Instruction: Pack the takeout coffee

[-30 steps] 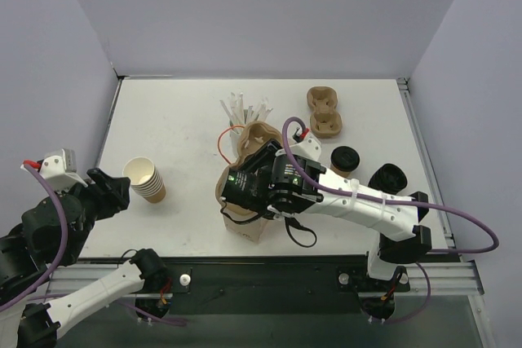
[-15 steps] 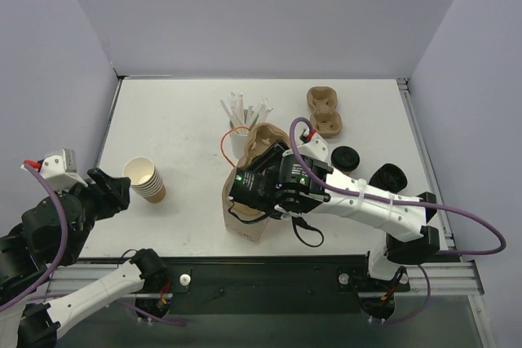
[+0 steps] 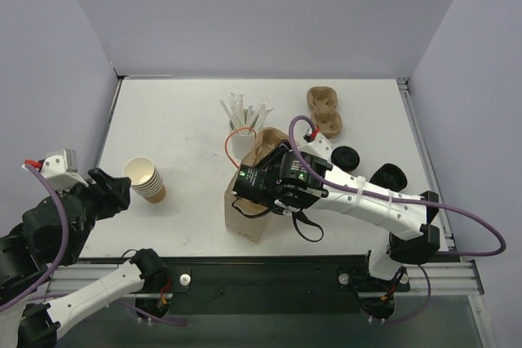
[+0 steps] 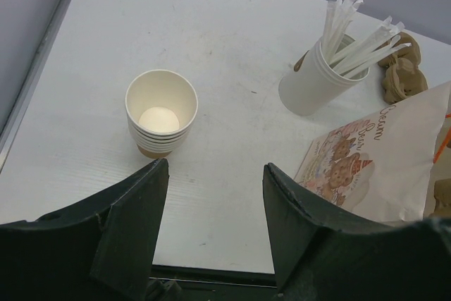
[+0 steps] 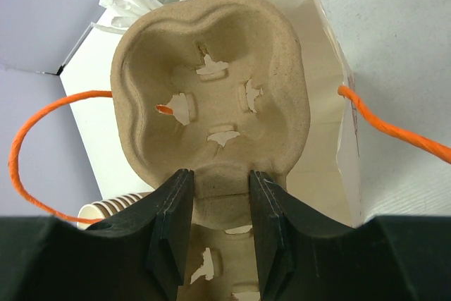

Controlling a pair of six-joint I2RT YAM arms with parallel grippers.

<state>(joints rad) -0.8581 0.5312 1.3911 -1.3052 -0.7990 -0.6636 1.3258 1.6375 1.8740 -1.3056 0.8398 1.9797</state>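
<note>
The takeout coffee (image 3: pixel 347 157), a brown cup with a black lid, stands right of centre, apart from both grippers. My right gripper (image 3: pixel 261 170) is shut on the middle ridge of a brown pulp cup carrier (image 3: pixel 266 141). It holds the carrier at the open mouth of a paper bag (image 3: pixel 245 219). In the right wrist view the fingers (image 5: pixel 171 209) pinch the carrier (image 5: pixel 211 96), with the bag's white inside (image 5: pixel 324 139) behind it. My left gripper (image 3: pixel 106 189) is open and empty at the left edge, also seen in the left wrist view (image 4: pixel 215 202).
A stack of lidless paper cups (image 3: pixel 145 179) (image 4: pixel 161 112) stands in front of the left gripper. A white cup of straws (image 3: pixel 243 120) (image 4: pixel 313 86) is behind the bag. Spare pulp carriers (image 3: pixel 324 112) lie at the back right. Loose black lids (image 3: pixel 387 177) sit at the right.
My right gripper has shifted slightly right and away with the carrier, and the bag below it stands more upright. The left arm has not moved.
</note>
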